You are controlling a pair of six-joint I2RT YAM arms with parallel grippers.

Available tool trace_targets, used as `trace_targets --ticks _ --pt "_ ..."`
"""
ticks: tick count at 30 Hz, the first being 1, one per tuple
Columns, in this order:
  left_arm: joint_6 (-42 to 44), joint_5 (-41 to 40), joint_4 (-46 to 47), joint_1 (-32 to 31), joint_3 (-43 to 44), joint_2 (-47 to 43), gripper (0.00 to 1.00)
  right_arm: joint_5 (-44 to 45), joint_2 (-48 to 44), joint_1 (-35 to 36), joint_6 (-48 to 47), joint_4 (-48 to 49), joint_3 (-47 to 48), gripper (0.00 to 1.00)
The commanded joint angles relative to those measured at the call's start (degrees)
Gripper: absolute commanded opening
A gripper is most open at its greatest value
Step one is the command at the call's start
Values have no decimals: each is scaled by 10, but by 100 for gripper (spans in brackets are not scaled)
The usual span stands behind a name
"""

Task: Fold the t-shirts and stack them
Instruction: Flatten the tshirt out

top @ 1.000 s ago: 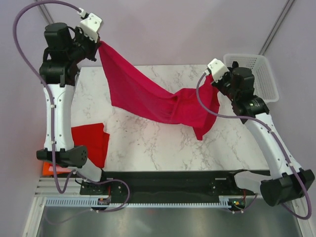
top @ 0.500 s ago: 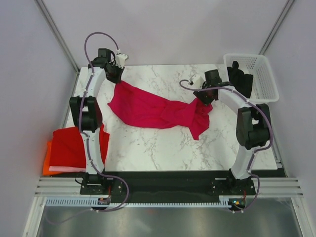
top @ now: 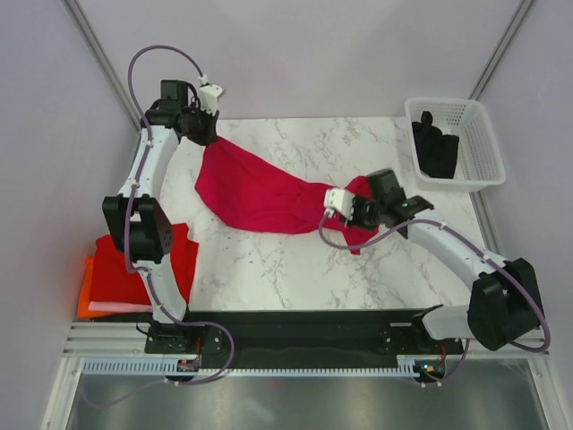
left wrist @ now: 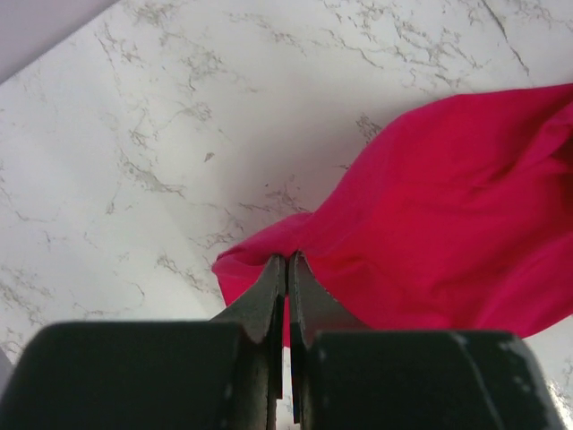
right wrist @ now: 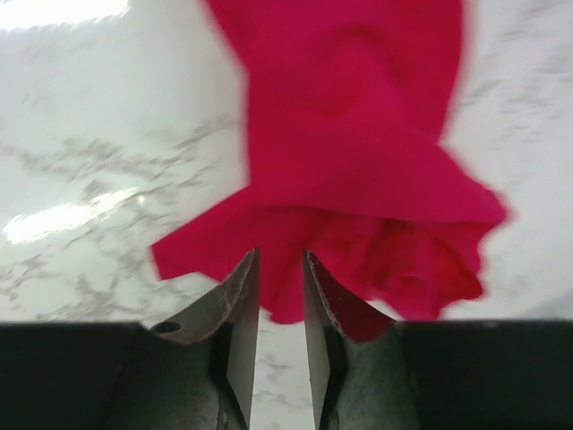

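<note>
Left gripper [left wrist: 287, 262] pinched tight on an edge of the raspberry-crimson soft cloth t-shirt [top: 260, 193]; right gripper [right wrist: 279, 262] narrowly parted, gripping nothing, above its bunched opposite end.

A robotics lab test cell was indicated: a marble-patterned tabletop [top: 269, 260] was enclosed by plain pale walls [top: 313, 54] and bare metal frame struts [top: 93, 45]. A left arm [top: 148, 166] and a right arm [top: 452, 246] were bolted to a black base rail [top: 304, 324], and a slotted cable duct [top: 295, 365] was fitted along the near edge.

Bright, even light; glare on table [right wrist: 63, 219]
</note>
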Motion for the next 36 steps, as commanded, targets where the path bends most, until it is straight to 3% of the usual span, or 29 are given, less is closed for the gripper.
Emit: trace_targets --ticks 1,7,36 --pt "-20 18 9 0 -29 -13 2 6 -14 35 -86 54 -85 32" --pt "-18 8 14 1 -55 -18 2 10 0 60 -111 101 -114 32" --pt "-20 -7 19 1 -44 8 2 55 130 63 -115 153 -76 29"
